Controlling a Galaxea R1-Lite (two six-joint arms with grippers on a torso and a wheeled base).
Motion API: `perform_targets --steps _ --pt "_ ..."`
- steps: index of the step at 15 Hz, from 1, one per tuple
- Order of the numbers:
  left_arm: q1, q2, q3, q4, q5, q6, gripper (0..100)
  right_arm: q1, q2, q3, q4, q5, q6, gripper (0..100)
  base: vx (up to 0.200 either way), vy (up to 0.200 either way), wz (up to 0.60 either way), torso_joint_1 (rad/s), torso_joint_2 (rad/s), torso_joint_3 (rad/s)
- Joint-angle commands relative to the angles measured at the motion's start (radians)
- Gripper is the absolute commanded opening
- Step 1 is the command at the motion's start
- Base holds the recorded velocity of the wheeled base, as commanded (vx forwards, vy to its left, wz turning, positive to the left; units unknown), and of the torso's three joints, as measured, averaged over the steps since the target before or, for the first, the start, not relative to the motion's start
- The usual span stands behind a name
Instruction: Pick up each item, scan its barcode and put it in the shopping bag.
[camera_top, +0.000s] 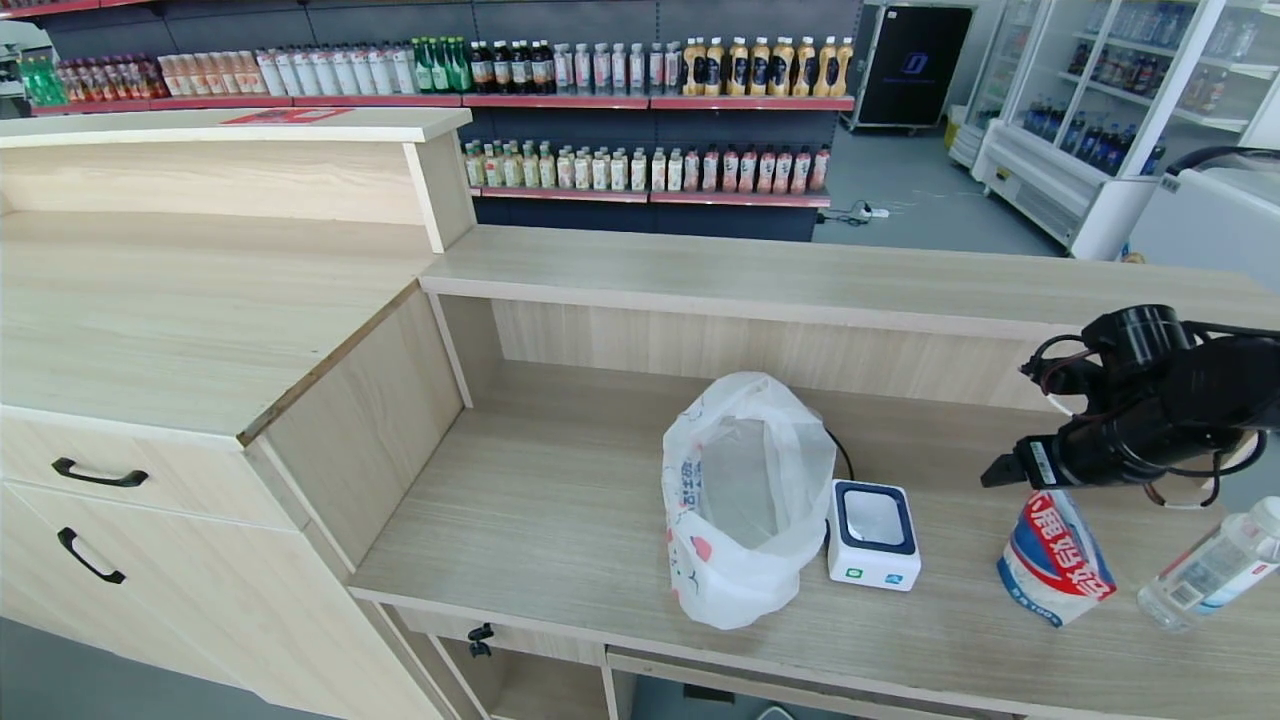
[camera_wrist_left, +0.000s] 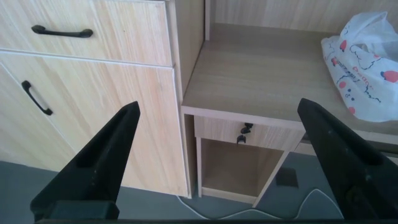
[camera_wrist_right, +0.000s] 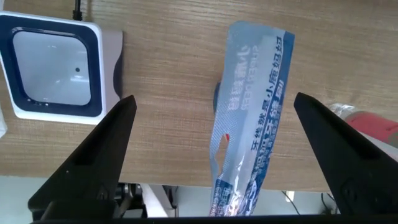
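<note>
Head view: crinkly translucent shopping bag (camera_top: 745, 500) beside square, perhaps glass-faced scanner (camera_top: 873, 535).

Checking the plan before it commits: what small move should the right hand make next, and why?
Probably lower the right hand and close it on the blue and white pouch. The hand hangs open right above the pouch, not touching it, and the pouch stands on the counter beside the scanner, not yet picked up for scanning.
</note>
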Motion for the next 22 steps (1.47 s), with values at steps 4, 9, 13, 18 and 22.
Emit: perform_targets --steps 4,9,13,18,22 --pt "0.0 0.0 0.0 0.0 0.0 0.0 100 0.002 0.08 0.001 -0.029 0.007 -0.001 100 0.0 0.0 0.0 0.0 0.0 0.0" --pt "0.0 0.0 0.0 0.0 0.0 0.0 100 0.005 0.152 0.013 -0.1 0.008 -0.004 100 0.0 0.0 0.0 0.0 0.0 0.0" --pt "0.0 0.0 0.0 0.0 0.0 0.0 100 0.002 0.165 0.045 -0.101 0.007 -0.013 100 0.0 0.0 0.0 0.0 0.0 0.0" --pt "0.0 0.0 0.0 0.0 0.0 0.0 100 -0.031 0.17 0.116 -0.253 0.07 -0.022 100 0.0 0.0 0.0 0.0 0.0 0.0" --pt "0.0 0.0 0.0 0.0 0.0 0.0 100 -0.077 0.179 0.208 -0.368 0.057 -0.126 0 0.0 0.0 0.0 0.0 0.0 0.0"
